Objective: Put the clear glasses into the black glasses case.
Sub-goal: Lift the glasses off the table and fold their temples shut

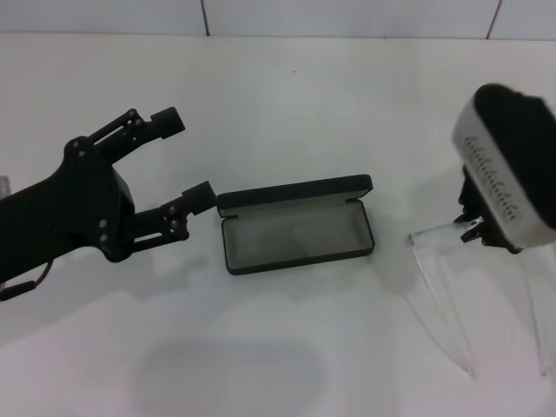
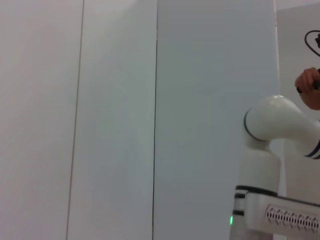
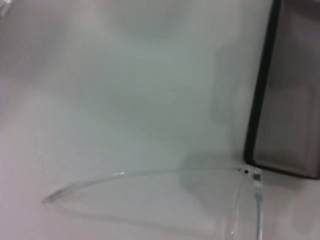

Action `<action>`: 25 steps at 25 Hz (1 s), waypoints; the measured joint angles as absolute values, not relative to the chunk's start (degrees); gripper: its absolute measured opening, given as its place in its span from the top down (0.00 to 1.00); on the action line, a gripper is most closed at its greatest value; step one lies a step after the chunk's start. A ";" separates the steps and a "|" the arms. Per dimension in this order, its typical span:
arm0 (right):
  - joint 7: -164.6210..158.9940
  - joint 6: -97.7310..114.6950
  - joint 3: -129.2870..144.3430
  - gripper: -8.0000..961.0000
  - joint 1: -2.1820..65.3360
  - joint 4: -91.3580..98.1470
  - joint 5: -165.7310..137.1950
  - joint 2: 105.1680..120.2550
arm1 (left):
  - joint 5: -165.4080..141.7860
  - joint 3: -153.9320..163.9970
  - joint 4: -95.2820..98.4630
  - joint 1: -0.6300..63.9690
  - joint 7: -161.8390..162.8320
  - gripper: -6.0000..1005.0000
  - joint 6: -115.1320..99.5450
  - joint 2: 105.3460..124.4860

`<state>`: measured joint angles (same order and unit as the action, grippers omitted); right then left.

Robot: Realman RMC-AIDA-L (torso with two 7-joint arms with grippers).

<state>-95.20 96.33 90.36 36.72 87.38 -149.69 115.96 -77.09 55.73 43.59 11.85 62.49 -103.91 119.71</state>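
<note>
Head view: black glasses case (image 1: 297,228) lying open on the white counter (image 1: 287,104), lid tipped back, grey lining showing, nothing inside. Left tool (image 1: 185,161) at the case's left end, fingers spread wide, holding nothing, lower fingertip just beside the case's corner, contact impossible to judge. Right tool (image 1: 476,228) off to the right of the case, on the front of the clear glasses (image 1: 452,287), fingers mostly hidden under the wrist housing, closed on the frame. Glasses being lifted off the counter apart from the case, long thin arms unfolded and trailing toward the near edge. Right wrist view: one clear arm (image 3: 145,176) and its hinge close beside the case's dark wall (image 3: 260,100).
</note>
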 joint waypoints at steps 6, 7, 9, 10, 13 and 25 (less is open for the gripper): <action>-95.85 97.88 82.23 0.90 33.27 91.97 -145.83 116.00 | -76.92 55.72 43.60 11.87 62.69 0.11 -104.09 119.70; -95.84 98.00 79.76 0.90 32.86 91.66 -143.25 115.89 | -76.88 55.81 43.70 11.99 62.90 0.11 -104.17 119.70; -95.61 98.29 74.83 0.90 32.38 89.89 -138.58 115.68 | -76.53 55.98 43.92 12.24 63.15 0.11 -104.49 119.72; -95.47 98.42 72.21 0.90 32.27 88.41 -136.11 115.64 | -75.93 56.11 43.94 12.42 63.24 0.11 -104.80 119.74; -94.82 98.42 65.37 0.90 31.97 82.06 -129.41 115.58 | -73.31 56.78 44.01 13.19 64.00 0.11 -105.57 119.77; -86.44 97.05 55.91 0.92 31.21 51.60 -107.77 115.50 | -69.27 61.54 44.55 20.27 65.56 0.29 -105.75 119.85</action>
